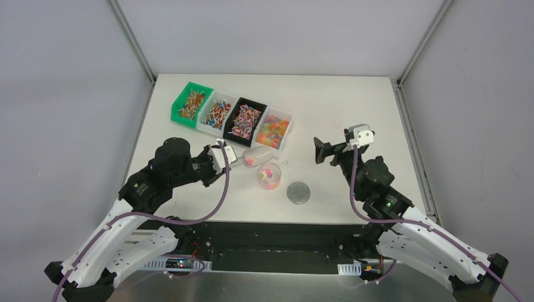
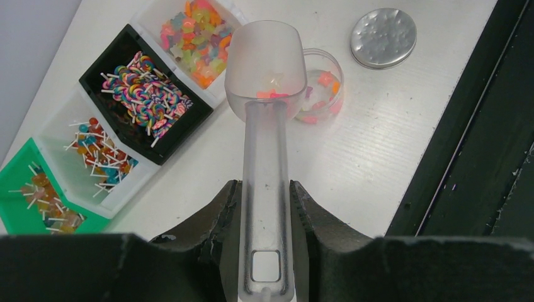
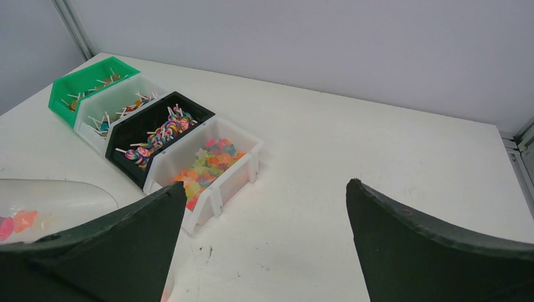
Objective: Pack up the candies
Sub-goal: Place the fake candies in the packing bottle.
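My left gripper [image 2: 266, 189] is shut on the handle of a translucent scoop [image 2: 266, 66]. A few pink and orange candies [image 2: 272, 94] lie at the back of its bowl. The bowl hovers next to the left rim of a small clear cup [image 2: 322, 88], which holds some pink and orange candies [image 1: 269, 176]. More candies fill a row of bins: gummies in the clear bin [image 1: 274, 129], swirled lollipops in the black bin [image 1: 245, 119]. My right gripper [image 1: 324, 151] stands open above the bare table [image 3: 302, 157], right of the cup, holding nothing.
A grey round lid [image 1: 298, 192] lies flat just right of the cup, near the table's front edge. A white bin [image 1: 217, 113] and a green bin [image 1: 191, 103] of stick candies continue the row at the back left. Grey walls close in the table.
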Robot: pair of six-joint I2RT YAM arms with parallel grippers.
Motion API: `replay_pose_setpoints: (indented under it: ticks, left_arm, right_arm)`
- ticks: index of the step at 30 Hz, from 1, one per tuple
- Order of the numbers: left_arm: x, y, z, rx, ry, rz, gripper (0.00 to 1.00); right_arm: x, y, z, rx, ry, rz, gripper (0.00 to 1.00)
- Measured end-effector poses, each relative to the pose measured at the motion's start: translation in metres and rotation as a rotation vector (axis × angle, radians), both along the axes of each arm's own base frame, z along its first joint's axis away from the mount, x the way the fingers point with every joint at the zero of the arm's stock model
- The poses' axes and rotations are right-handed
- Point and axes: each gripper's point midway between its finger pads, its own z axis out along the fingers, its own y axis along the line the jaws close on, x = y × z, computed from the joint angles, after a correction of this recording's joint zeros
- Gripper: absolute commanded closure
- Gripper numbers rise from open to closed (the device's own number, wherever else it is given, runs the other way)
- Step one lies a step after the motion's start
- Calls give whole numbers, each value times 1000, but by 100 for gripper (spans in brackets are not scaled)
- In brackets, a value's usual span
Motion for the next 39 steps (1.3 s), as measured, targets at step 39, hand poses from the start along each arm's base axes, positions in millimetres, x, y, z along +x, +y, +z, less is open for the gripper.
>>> replay_pose_setpoints:
  ticks: [39]
  left_arm:
    - [2, 9, -54, 211, 127, -30, 100]
  right_arm:
    - [-1, 1, 10, 38, -39, 10, 0]
